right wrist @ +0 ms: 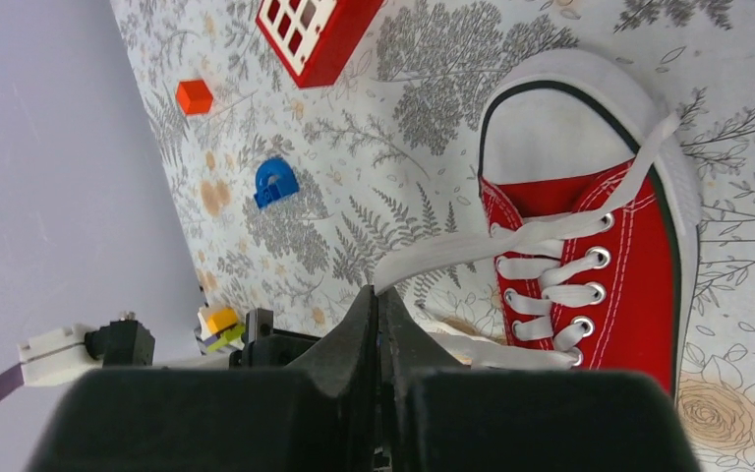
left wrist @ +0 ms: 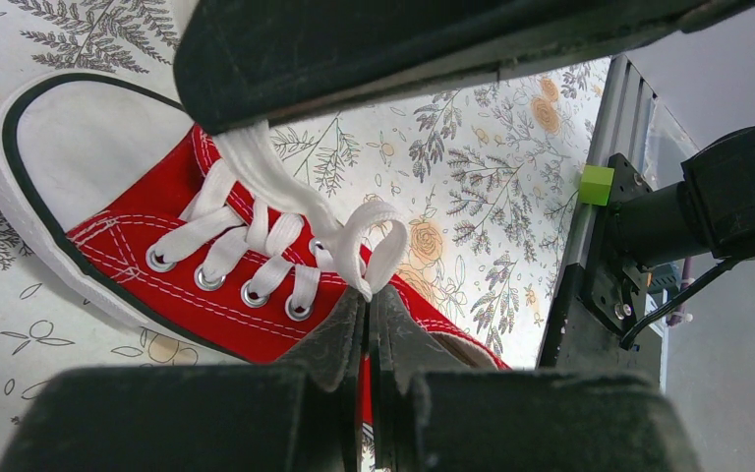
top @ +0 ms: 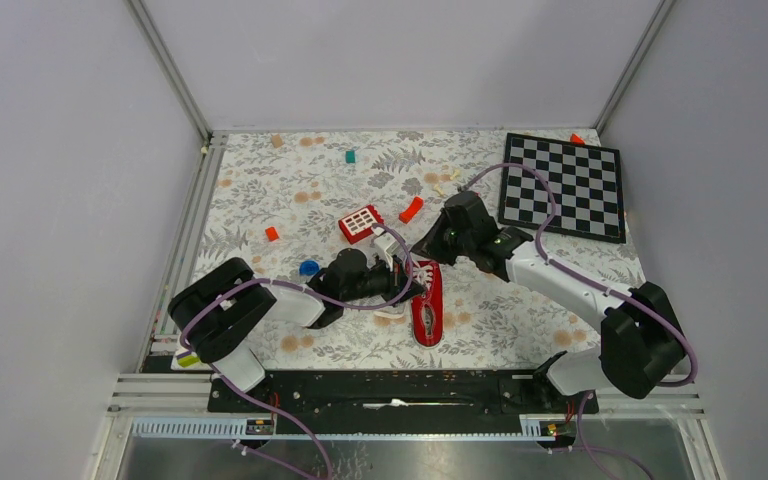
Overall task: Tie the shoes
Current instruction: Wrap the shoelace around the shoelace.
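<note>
well, the sneaker (top: 427, 305) lies a little in from the middle of the near edge of the table (top: 520, 320). its toe seems to point toward the far edge, and both arms meet over its laced front. the left gripper (left wrist: 368, 300) is pressed closed. a lace loop (left wrist: 369, 246) folds down into its tips, so the loop seems pinched there. the right gripper (right wrist: 377, 295) is likewise clamped, and a lace strand (right wrist: 472, 246) runs fairly straight from the shoe's front into its fingers. no knot shows over the eyelets (left wrist: 246, 293), so i judge the tie to be in its early part: ends gathered, crossing not yet made.

to do this well, draw the two ends apart gently and level, only enough to take up slack. too hard a pull could drag the light sneaker across the table or tip it. hold the loop's shape rather than flattening it, and bring the strand round its base, close over the eyelets. flat lace can slip from smooth pads, so grip well in from the tips. the red block (top: 360, 222) sits near, toward the far edge, so swing clear of it.
</note>
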Robot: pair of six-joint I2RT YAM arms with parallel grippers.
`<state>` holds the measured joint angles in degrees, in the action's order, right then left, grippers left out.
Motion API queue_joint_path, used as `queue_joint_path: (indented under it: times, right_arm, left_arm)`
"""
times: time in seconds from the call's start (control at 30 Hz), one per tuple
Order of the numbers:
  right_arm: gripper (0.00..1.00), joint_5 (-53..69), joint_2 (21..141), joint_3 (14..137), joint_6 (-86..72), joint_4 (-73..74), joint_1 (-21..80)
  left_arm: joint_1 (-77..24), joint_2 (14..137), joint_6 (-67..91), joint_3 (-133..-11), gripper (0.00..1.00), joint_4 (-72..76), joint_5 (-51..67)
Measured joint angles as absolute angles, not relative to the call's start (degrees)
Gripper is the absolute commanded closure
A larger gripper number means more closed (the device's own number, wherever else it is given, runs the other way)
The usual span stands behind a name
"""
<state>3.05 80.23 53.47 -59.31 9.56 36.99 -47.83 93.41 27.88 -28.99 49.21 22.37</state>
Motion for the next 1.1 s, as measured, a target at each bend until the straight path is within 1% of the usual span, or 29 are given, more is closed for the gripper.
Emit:
queue_joint_path:
  times: [0.33,0.73,1.1]
  right_arm:
    - [1.00,5.69,80.34,53.60,-58.28,9.47,38.17]
    - [1.00,5.76,80.18,52.38,-58.28,8.54,39.07]
    - [1.00,5.54,72.34,46.41,-57.84,11.14,39.18]
  left_arm:
    - [-47.81,93.47,27.92,-29.26,1.00,49.19,22.61]
    - [-47.81,93.51,27.97,-29.63,1.00,49.17,22.74]
    - [-47.81,94.13,28.60,-29.98,1.00,49.23,22.72]
